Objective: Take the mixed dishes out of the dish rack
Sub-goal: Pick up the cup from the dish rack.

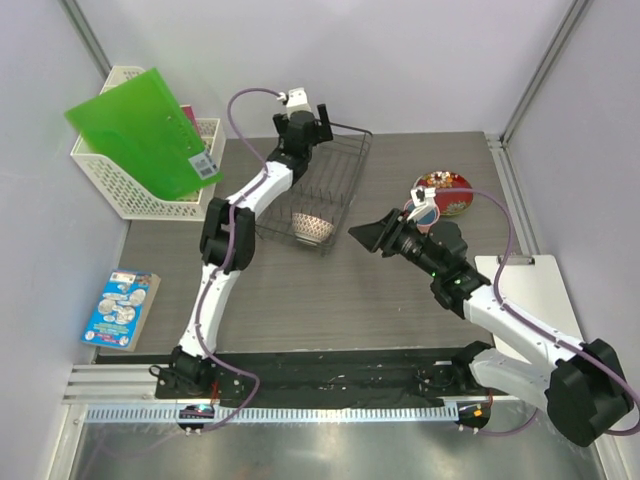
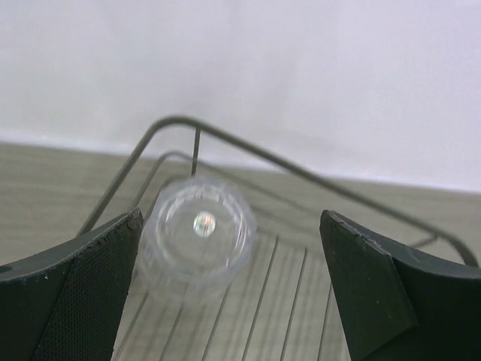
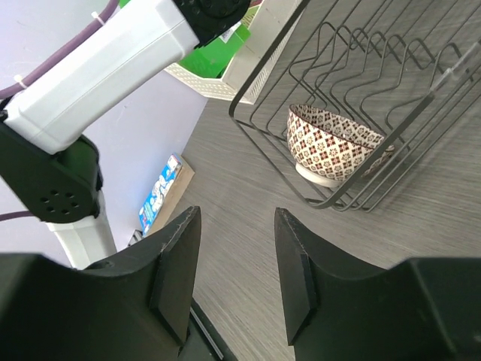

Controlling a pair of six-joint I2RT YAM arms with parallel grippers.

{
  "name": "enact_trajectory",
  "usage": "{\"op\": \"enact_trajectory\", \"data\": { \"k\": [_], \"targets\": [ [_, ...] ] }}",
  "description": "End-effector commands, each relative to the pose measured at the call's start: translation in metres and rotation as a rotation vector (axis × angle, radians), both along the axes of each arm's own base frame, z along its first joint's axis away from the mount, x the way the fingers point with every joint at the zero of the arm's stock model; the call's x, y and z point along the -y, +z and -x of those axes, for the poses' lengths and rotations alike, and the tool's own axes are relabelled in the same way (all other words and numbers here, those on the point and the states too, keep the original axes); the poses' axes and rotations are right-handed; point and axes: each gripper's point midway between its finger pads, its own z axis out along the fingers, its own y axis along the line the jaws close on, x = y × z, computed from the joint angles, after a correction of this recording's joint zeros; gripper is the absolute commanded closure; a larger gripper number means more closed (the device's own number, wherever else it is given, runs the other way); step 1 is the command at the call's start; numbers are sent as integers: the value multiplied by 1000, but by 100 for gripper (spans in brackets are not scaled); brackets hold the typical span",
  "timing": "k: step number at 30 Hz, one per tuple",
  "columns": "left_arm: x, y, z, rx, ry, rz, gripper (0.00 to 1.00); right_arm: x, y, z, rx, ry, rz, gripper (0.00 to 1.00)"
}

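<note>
The black wire dish rack [image 1: 335, 180] stands at the middle back of the table. A white bowl with a reddish pattern [image 1: 312, 227] sits tipped on its side in its near end, also visible as the bowl [image 3: 331, 143] behind the rack wires [image 3: 263, 135]. My left gripper [image 1: 308, 128] hovers open over the rack's far end. Between its fingers in the left wrist view, close to the left finger [image 2: 90, 286], is a clear cup [image 2: 197, 237] on the rack floor. My right gripper [image 1: 372, 235] is open and empty, right of the rack, aimed at the bowl. A red patterned plate [image 1: 447, 192] lies on the table at right.
A white lattice basket [image 1: 130, 190] holding a green folder [image 1: 150, 140] stands at the back left. A blue book [image 1: 120, 308] lies near the left edge. A white board [image 1: 535, 290] lies at right under my right arm. The left arm [image 3: 98, 68] crosses the right wrist view.
</note>
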Motion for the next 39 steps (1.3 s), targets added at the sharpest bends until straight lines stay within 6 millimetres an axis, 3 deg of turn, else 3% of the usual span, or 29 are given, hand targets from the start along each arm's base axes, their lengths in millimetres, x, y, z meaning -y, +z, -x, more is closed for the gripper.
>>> {"op": "enact_trajectory", "data": {
  "k": [1, 3, 5, 6, 10, 16, 18, 26, 32, 33, 34, 36, 37, 39],
  "targets": [
    [0, 27, -27, 152, 61, 35, 0, -6, 14, 2, 50, 25, -92, 51],
    [0, 7, -32, 133, 74, 26, 0, -7, 6, 4, 23, 34, -105, 51],
    [-2, 8, -36, 145, 96, 32, 0, -7, 1, 6, 10, 36, -107, 50],
    [-2, -5, -38, 130, 104, 23, 0, -6, 1, 7, 12, 35, -107, 51],
    [-4, -13, -43, 133, 115, 29, 0, -2, -5, 9, 6, 16, -99, 50],
    [-26, -33, -48, 89, 162, 34, 1, 1, -12, 9, -12, 3, -78, 51],
    [-32, -34, -48, 87, 172, 32, 6, 2, -16, 9, -18, -4, -73, 51],
    [-37, -9, -47, 134, 193, 40, 49, 1, -23, 7, -45, -8, -70, 51],
    [-45, 7, -33, 140, 211, 48, 70, 2, -23, 8, -56, -12, -74, 51],
    [-46, 1, -29, 127, 214, 46, 72, 3, -22, 8, -57, -13, -74, 52],
    [-48, 20, -24, 148, 216, 58, 74, 3, -21, 9, -54, -15, -75, 52],
    [-45, 21, -15, 150, 203, 52, 79, 4, -18, 9, -48, -20, -77, 52],
    [-46, 45, -9, 181, 199, 64, 80, 5, -16, 9, -44, -22, -79, 52],
    [-42, 58, -1, 193, 182, 54, 81, 5, -12, 7, -27, -25, -67, 52]
  ]
}}
